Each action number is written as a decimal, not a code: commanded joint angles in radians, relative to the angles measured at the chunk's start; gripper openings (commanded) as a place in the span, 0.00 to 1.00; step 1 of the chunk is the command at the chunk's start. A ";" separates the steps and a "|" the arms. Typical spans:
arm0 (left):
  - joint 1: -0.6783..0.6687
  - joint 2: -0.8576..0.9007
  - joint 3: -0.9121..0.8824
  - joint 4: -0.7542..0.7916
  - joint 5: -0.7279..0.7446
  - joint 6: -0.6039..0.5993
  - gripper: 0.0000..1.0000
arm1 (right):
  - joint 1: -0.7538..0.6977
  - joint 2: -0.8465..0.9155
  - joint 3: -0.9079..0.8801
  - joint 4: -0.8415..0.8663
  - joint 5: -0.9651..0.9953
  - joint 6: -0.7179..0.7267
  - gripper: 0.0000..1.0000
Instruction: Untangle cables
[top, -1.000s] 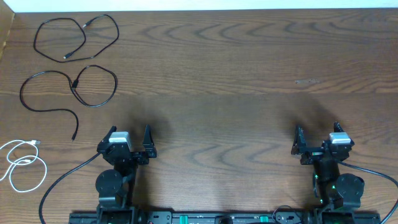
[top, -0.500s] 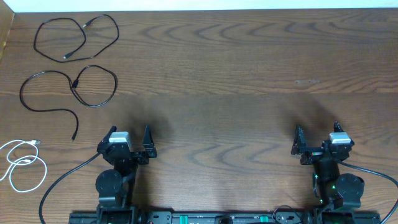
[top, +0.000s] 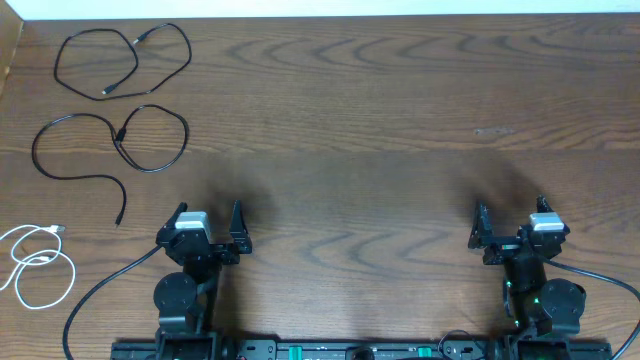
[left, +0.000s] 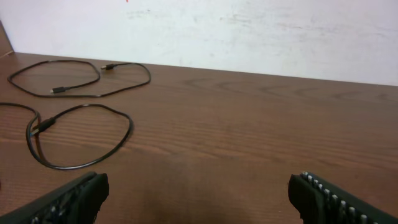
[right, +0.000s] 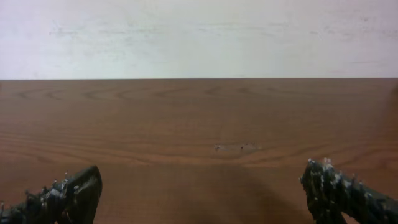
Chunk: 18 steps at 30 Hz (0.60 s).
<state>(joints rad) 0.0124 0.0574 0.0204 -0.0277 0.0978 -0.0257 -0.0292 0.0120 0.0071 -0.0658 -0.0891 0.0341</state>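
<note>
all three cables lie on the left part of the desk (top: 350, 120), each in its own patch, none touching another. the far black cable (top: 107, 94) makes a loose open ring near the back-left corner. the second black cable (top: 120, 137) lies just in front of it, with one round loop and a tail that trails toward the near side. the white cable (top: 72, 272) is coiled at the left edge, partly cut off by the frame. spread out like this they read as already separated, so the job looks finished or nearly so.

one doubt: the second black cable crosses itself beside its loop, and from overhead i cannot tell whether that is a knot or only one strand lying over another.

the left claw (top: 208, 210) and the right claw (top: 510, 212) both sit at the near edge, well apart from every cable, jaws spread wide and holding nothing. that raised, pulled-back pose looks like a rest position, which leaves the overhead view clear. if the crossing needs work, the left arm is the nearer one.
</note>
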 joint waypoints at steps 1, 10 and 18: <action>0.003 0.001 -0.016 -0.037 0.002 0.006 0.98 | 0.005 -0.006 -0.002 -0.005 0.008 0.002 0.99; 0.003 0.001 -0.016 -0.037 0.002 0.006 0.98 | 0.005 -0.006 -0.002 -0.005 0.008 0.002 0.99; 0.003 0.001 -0.016 -0.037 0.002 0.006 0.98 | 0.005 -0.006 -0.002 -0.005 0.008 0.002 0.99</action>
<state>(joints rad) 0.0124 0.0574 0.0204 -0.0273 0.0978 -0.0257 -0.0292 0.0120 0.0071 -0.0658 -0.0891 0.0341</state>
